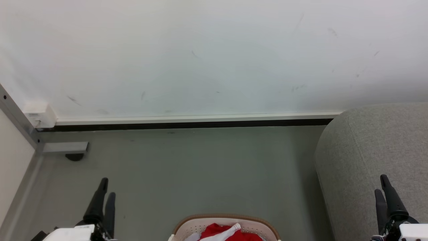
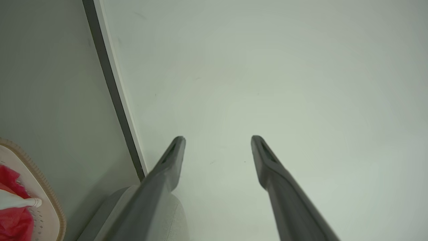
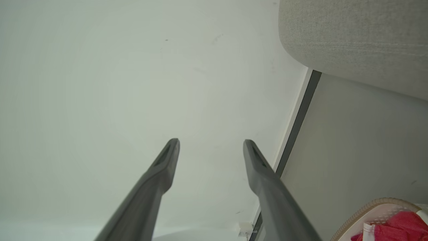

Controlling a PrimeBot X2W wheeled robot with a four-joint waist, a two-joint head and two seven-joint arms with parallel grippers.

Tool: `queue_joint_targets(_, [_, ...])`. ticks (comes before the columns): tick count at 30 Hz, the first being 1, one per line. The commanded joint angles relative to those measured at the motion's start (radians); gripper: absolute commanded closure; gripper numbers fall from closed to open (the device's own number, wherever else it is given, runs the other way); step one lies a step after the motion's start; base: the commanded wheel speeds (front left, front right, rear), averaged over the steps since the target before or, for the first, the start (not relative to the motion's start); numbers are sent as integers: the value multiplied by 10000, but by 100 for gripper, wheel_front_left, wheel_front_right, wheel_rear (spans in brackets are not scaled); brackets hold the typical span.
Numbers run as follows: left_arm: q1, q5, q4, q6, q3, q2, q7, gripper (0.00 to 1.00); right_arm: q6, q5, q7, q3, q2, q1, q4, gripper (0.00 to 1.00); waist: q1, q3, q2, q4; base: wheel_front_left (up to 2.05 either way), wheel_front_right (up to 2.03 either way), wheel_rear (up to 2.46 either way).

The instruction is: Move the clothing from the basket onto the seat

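Head view: our left gripper (image 1: 108,188) and right gripper (image 1: 380,184) gape wide, both empty.
Between them we see the red clothing (image 1: 217,231) lying in the basket (image 1: 227,218); farther off, at right, stands the grey seat (image 1: 374,144).

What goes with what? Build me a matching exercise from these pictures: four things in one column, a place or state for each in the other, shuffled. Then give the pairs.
Things
1. clothing
2. basket
3. seat
4. left gripper

Places or states
a. lower left of the head view, open, holding nothing
b. bottom middle of the head view, cream with a brown rim
c. red and white, lying in the basket
d. grey, at the right of the head view

Pairs: 1-c, 2-b, 3-d, 4-a
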Motion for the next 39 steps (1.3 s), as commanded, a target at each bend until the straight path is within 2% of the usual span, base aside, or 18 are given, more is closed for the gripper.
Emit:
queue_joint_targets(1, [-161,86,-179,-47,-108,51,-157,0,1,-348,-76,-101,-41,-154,-161,0,0,3,0,2,0,0,0])
queue_joint_targets(11, [-85,1148,-150,-77,-226,58,-595,0,0,-2598,-196,-290,253,-94,-299,0,0,13,0,23,0,0,0])
queue_joint_targets(26, [207,4962,-571,244,-490,70,-1225,0,-3,-7676,-373,-350,660,90,-625,0,0,22,0,80,0,0,0])
queue_joint_targets(39, [377,7546,-802,271,-615,83,-1694,0,-4,-10361,-503,-731,999,134,-410,0,0,14,0,88,0,0,0])
